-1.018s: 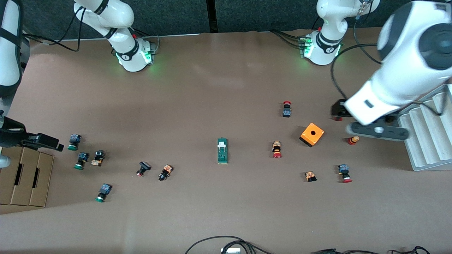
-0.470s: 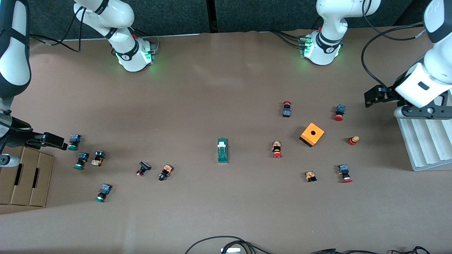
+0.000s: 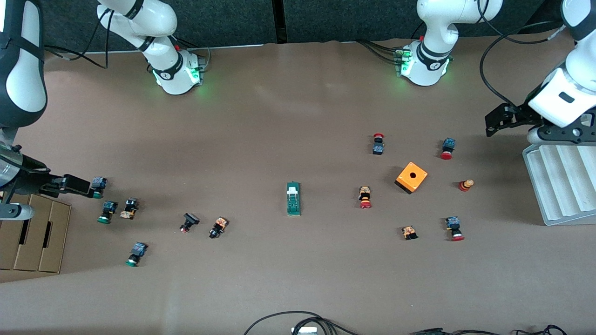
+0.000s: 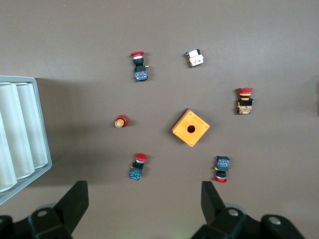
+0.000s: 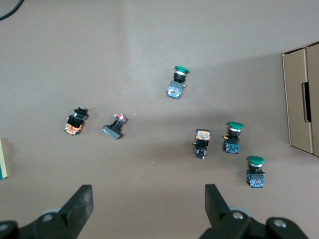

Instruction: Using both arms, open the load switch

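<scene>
The load switch (image 3: 293,198), a narrow green block with a white sliding piece, lies flat near the middle of the table with nothing touching it. A sliver of it (image 5: 2,160) shows at the edge of the right wrist view. My left gripper (image 3: 496,122) hangs open over bare table next to the white tray at the left arm's end; its wrist view shows the gripper (image 4: 144,204) with nothing between its fingers. My right gripper (image 3: 74,185) is open over the table at the right arm's end, beside a green-capped button (image 3: 98,184), and the gripper (image 5: 148,204) holds nothing.
An orange box with a hole (image 3: 411,177) stands among several red-capped buttons (image 3: 365,197) toward the left arm's end. Several green-capped buttons (image 3: 108,211) lie toward the right arm's end. A white ridged tray (image 3: 563,186) and a cardboard box (image 3: 32,232) sit at the table's ends.
The left arm has swung toward the tray at its end of the table. The right gripper has crept toward the green-capped buttons. Both stay open.
</scene>
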Robot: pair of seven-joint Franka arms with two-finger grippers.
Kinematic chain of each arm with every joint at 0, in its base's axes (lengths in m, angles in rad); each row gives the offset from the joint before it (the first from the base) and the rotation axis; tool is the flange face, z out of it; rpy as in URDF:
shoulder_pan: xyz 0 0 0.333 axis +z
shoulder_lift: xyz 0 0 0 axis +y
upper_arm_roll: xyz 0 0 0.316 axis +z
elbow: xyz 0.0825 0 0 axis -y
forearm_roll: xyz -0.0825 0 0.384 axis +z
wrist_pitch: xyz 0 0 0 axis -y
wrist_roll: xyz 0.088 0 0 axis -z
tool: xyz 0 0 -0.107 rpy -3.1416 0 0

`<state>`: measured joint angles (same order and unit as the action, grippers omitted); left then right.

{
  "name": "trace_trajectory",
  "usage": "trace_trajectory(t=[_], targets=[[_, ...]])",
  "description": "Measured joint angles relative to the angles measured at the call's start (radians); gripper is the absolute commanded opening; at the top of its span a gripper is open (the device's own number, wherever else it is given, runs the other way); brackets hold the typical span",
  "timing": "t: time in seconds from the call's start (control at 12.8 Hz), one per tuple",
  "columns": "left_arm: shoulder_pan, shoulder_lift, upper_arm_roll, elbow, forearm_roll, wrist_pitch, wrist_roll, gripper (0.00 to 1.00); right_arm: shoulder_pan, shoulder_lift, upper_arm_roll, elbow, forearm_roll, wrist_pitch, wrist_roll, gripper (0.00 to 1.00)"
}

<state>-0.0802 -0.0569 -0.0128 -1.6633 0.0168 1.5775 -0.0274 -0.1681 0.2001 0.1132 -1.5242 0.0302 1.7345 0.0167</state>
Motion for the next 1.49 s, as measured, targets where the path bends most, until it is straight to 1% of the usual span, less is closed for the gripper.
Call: trace_trajectory(t=[0.47, 1.18, 1.25, 1.41, 1.49], targets=[[0.006, -0.003, 0.012, -0.013, 0.000, 0.000, 0.000, 1.00, 0.000, 0.001, -0.002, 0.000, 0.000, 0.000, 0.000, 1.00], [0.005, -0.003, 0.013, -0.015, 0.001, 0.002, -0.001, 1.00, 0.000, 0.000, -0.002, 0.000, 0.000, -0.001, 0.000, 1.00], [0.005, -0.002, 0.012, -0.015, 0.001, 0.004, -0.001, 1.00, 0.000, -0.004, -0.002, 0.003, -0.009, -0.001, 0.000, 1.00], [0.005, -0.002, 0.012, -0.015, 0.001, 0.005, -0.001, 1.00, 0.002, -0.025, 0.000, 0.008, -0.061, -0.001, 0.000, 1.00], [0.005, -0.002, 0.012, -0.015, 0.001, 0.005, -0.001, 1.00, 0.004, -0.034, 0.000, 0.008, -0.068, -0.002, 0.000, 1.00]])
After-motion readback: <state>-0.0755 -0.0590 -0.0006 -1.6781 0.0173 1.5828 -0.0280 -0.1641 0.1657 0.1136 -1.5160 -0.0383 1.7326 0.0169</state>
